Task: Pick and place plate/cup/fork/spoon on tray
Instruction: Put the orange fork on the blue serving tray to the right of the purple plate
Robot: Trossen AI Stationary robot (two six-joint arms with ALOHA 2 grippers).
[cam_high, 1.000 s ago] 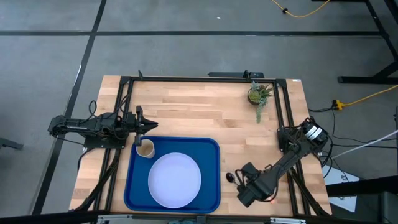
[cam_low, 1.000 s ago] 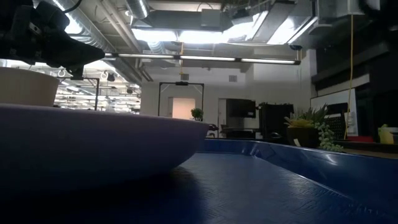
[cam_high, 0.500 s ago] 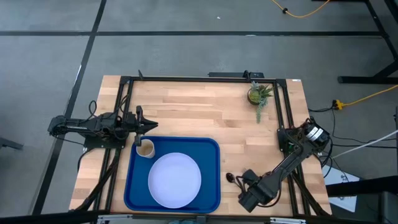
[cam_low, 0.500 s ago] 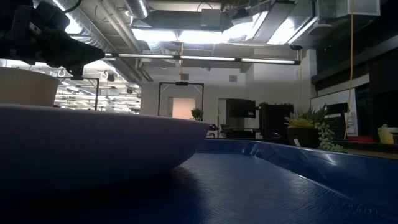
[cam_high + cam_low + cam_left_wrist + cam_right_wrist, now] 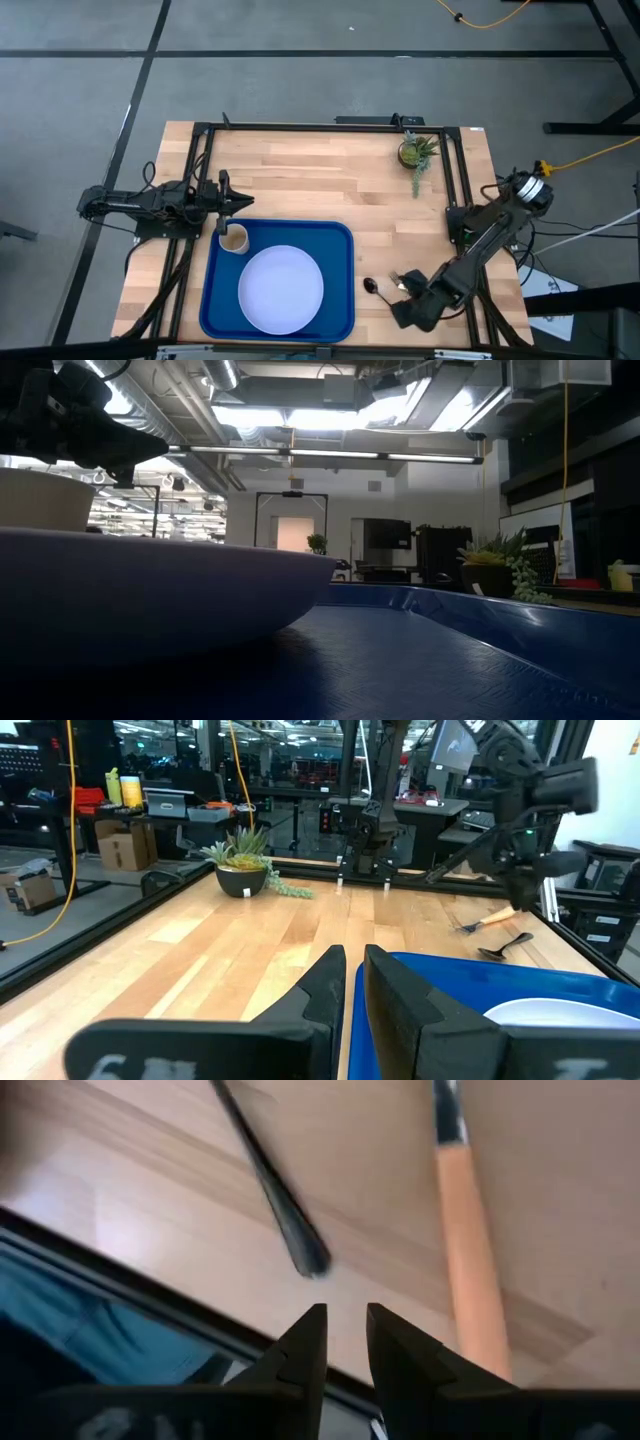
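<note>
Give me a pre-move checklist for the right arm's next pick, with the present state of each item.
1. Plate on the tray: ok.
2. Cup on the tray, at its corner nearest the left gripper: ok.
3. Spoon and fork on the tray: not ok; both lie on the wood beside it.
4. Right gripper lined up on either utensil: not ok; its fingers point between the two handles.
5. Right gripper open wide enough for a handle: not ok; fingers nearly together.
6. Left gripper out of the way: ok; it hangs just beyond the cup.

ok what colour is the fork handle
Light tan-orange; the fork handle shows best in the right wrist view, lying on the wooden table beside the dark spoon.
</note>
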